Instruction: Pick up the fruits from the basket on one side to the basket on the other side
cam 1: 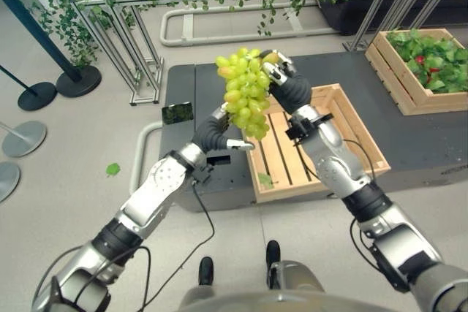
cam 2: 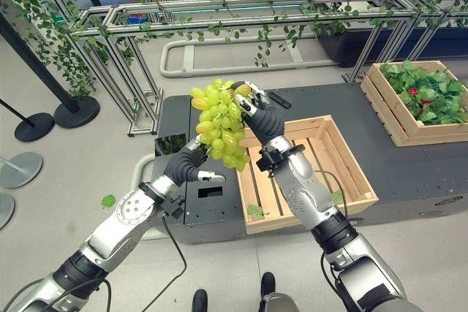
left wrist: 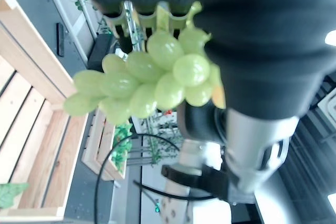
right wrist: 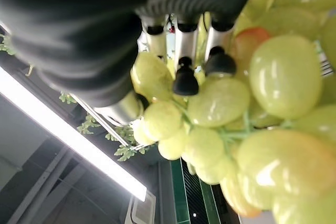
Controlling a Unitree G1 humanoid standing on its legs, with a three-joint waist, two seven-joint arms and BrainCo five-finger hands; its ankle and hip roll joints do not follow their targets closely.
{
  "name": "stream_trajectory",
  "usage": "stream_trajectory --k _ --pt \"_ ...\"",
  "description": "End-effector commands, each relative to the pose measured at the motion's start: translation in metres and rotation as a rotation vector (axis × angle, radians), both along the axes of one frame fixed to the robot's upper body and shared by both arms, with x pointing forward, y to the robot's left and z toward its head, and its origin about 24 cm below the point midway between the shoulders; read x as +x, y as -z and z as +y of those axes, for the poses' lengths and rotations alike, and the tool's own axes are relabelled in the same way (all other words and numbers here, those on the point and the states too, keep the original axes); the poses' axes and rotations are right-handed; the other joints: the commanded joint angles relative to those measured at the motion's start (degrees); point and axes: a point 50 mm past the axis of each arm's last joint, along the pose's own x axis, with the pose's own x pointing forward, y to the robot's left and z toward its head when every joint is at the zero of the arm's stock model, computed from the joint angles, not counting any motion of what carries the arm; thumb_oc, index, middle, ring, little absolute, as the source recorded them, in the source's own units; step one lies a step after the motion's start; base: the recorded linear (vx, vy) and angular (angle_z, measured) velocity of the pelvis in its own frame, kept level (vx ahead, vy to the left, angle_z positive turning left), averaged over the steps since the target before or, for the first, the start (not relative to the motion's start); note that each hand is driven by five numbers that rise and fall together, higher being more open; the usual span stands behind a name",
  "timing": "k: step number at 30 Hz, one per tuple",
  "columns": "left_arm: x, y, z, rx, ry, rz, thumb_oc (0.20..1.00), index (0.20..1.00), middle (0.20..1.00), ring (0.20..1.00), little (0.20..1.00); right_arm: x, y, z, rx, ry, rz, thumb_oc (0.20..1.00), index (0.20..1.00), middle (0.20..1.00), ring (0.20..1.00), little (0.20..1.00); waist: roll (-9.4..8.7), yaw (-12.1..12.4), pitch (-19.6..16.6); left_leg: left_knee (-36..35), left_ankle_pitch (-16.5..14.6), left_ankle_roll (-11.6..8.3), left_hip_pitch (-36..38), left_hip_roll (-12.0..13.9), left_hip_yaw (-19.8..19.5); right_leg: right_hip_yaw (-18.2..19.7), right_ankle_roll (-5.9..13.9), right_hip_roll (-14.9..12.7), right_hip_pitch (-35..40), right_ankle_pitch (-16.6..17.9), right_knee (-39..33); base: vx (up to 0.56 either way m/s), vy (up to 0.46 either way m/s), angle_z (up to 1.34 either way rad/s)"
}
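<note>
Green grapes in a hanging bunch (cam 1: 245, 93) are pinched at the top by the curled fingers of the right hand (cam 1: 280, 71), long axis vertical, above the empty slatted wooden crate (cam 1: 351, 133), while the left hand (cam 1: 223, 131), fingers straight, waits beneath.

A dark platform (cam 1: 409, 118) carries a slatted wooden crate (cam 1: 351, 126) at its front edge. Beyond that crate, towards the far right corner, sits a second wooden crate (cam 1: 409, 96) holding green leaves.
</note>
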Motion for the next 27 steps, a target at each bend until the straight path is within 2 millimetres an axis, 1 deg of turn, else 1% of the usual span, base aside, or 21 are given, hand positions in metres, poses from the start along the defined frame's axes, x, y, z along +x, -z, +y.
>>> stream_trajectory --k 1,6,13,17,21,27 --pt "0.004 -0.026 -0.018 -0.037 0.073 -0.122 1.0 1.0 1.0 1.0 1.0 -0.016 -0.034 0.03 0.079 -0.134 -0.161 0.2 0.2 0.2 0.2 0.2 -3.55 -0.35 -2.43 0.27 -7.32 3.47 5.7 -2.11 -1.13 1.8 8.54 -5.03 2.06 -0.36 1.11 0.0 0.0 0.0" --pt "0.003 -0.031 -0.023 -0.061 0.093 -0.136 1.0 1.0 1.0 1.0 1.0 -0.018 -0.032 0.032 0.084 -0.151 -0.154 0.2 0.2 0.2 0.2 0.2 -3.62 -0.42 -2.38 0.27 -7.26 3.53 5.54 -2.21 -1.18 1.88 8.48 -5.05 2.05 -0.47 1.22 0.0 0.0 0.0" --pt "0.0 -0.03 -0.026 -0.133 0.125 -0.105 1.0 1.0 1.0 1.0 1.0 -0.019 -0.034 0.031 0.083 -0.148 -0.173 0.2 0.2 0.2 0.2 0.2 -3.85 -0.48 -2.44 0.29 -7.2 3.53 5.47 -2.19 -1.25 1.74 8.48 -5.23 2.14 -0.45 1.09 0.0 0.0 0.0" --pt "0.0 -0.026 -0.028 -0.171 0.126 -0.078 1.0 1.0 1.0 1.0 1.0 -0.02 -0.035 0.031 0.085 -0.143 -0.183 0.2 0.2 0.2 0.2 0.2 -3.96 -0.5 -2.49 0.27 -7.18 3.5 5.47 -2.13 -1.32 1.57 8.47 -5.34 2.11 -0.42 1.21 0.0 0.0 0.0" --pt "-0.003 -0.021 -0.029 -0.223 0.104 -0.058 1.0 1.0 1.0 1.0 1.0 -0.023 -0.04 0.028 0.06 -0.102 -0.239 0.2 0.2 0.2 0.2 0.2 -4.11 -0.37 -2.42 0.24 -7.18 3.57 5.42 -2.12 -1.51 1.44 8.4 -5.45 2.16 -0.57 1.29 0.0 0.0 0.0" --pt "-0.006 -0.015 -0.032 -0.257 0.104 -0.021 1.0 1.0 1.0 1.0 1.0 -0.023 -0.039 0.026 0.074 -0.074 -0.235 0.2 0.2 0.2 0.2 0.2 -4.16 -0.31 -2.36 0.35 -7.16 3.69 5.24 -2.19 -1.59 1.32 8.39 -5.54 2.06 -0.6 1.55 0.0 0.0 0.0"
